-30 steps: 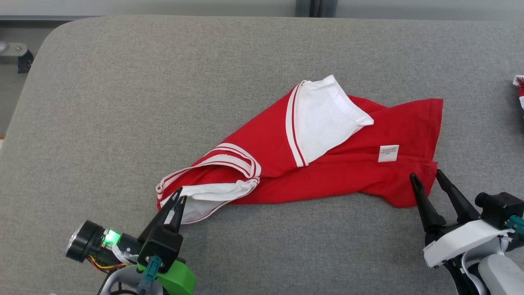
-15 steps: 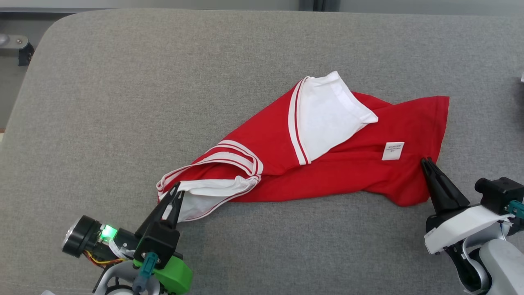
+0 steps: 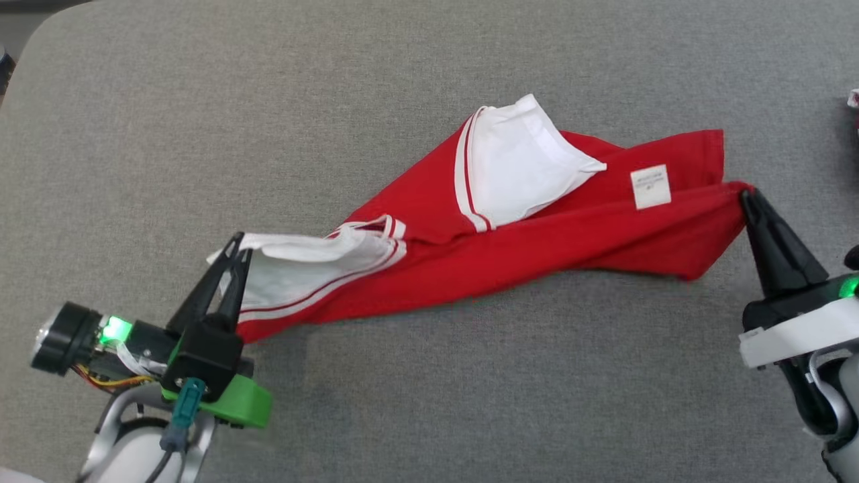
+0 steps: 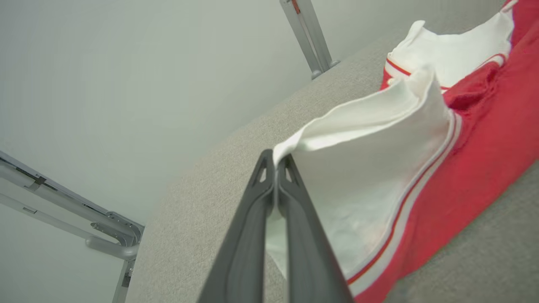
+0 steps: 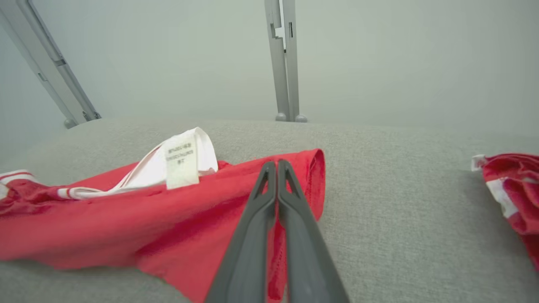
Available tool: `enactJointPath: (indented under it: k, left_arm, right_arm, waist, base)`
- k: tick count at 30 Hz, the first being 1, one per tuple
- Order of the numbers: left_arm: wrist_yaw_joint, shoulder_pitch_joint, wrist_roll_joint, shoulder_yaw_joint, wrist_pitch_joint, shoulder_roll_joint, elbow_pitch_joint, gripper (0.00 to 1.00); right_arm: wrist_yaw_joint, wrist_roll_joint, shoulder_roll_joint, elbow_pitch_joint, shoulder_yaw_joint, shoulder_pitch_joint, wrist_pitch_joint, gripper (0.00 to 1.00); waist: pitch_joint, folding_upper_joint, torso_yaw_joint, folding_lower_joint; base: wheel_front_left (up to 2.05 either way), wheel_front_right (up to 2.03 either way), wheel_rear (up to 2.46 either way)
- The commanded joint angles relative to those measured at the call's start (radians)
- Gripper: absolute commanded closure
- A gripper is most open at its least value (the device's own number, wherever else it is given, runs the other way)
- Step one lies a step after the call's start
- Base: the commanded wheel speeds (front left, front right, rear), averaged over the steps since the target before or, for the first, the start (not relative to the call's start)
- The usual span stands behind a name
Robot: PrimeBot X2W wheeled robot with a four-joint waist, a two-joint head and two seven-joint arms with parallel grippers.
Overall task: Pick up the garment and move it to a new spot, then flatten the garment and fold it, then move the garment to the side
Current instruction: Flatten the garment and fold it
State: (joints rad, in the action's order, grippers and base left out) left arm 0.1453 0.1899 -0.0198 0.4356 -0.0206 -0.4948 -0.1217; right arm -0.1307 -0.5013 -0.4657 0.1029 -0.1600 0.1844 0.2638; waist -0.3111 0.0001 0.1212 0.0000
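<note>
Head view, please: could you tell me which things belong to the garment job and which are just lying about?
In the job: red garment, left claw shut on its white end, right claw shut on its red corner, grey surface beneath.
Lying about: another red-and-white cloth at the right edge, metal posts behind.

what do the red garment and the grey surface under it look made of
The garment looks a soft matte knit, probably cotton jersey, red with white panels; it drapes and creases limply. The grey surface: seemingly matte woven upholstery-like cloth, fine heathered weave visible.
</note>
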Motion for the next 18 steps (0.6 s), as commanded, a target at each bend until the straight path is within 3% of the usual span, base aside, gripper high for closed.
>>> enactJointPath:
  k: [1, 4, 8, 10, 12, 15, 18]
  left_arm:
    - [-0.007, 0.042, 0.010, -0.014, -0.005, -0.027, -0.015, 1.00]
    - [-0.043, 0.125, 0.008, -0.041, 0.005, -0.063, -0.052, 1.00]
    - [-0.150, 0.339, -0.042, -0.080, 0.027, -0.107, -0.067, 1.00]
    - [-0.217, 0.494, -0.089, -0.086, 0.042, -0.099, -0.015, 1.00]
    - [-0.257, 0.652, -0.178, -0.072, 0.051, -0.067, 0.061, 1.00]
    - [-0.274, 0.901, -0.260, -0.003, 0.068, -0.075, 0.207, 1.00]
    - [-0.273, 1.179, -0.336, 0.136, 0.053, -0.098, 0.342, 1.00]
  right_arm:
    - [0.000, 0.008, -0.008, -0.032, 0.024, 0.002, 0.001, 1.00]
    - [0.000, 0.009, -0.020, -0.101, 0.062, 0.034, 0.000, 1.00]
    - [0.000, -0.018, -0.080, -0.140, 0.072, 0.145, -0.001, 1.00]
    - [0.000, -0.049, -0.110, -0.138, 0.049, 0.270, -0.026, 1.00]
    - [0.000, -0.084, -0.143, -0.113, 0.004, 0.414, -0.069, 1.00]
    - [0.000, -0.127, -0.159, -0.027, -0.079, 0.656, -0.129, 1.00]
    - [0.000, -0.169, -0.150, 0.103, -0.167, 0.929, -0.199, 1.00]
  waist:
    - [0.002, -0.0001, -0.004, 0.0000]
    - [-0.009, -0.0001, -0.009, 0.0000]
    - [-0.058, -0.0001, -0.012, 0.0000]
    - [-0.098, -0.0001, -0.019, 0.0000]
    - [-0.145, -0.0001, -0.028, 0.0000]
    - [-0.221, -0.0001, -0.047, 0.0000]
    - [-0.309, -0.0001, -0.069, 0.0000]
  base:
    - [0.00, 0.00, 0.00]
    - [0.00, 0.00, 0.00]
    - [0.00, 0.00, 0.00]
    - [0.00, 0.00, 0.00]
    - [0.00, 0.00, 0.00]
    - [0.00, 0.00, 0.00]
    - [0.00, 0.00, 0.00]
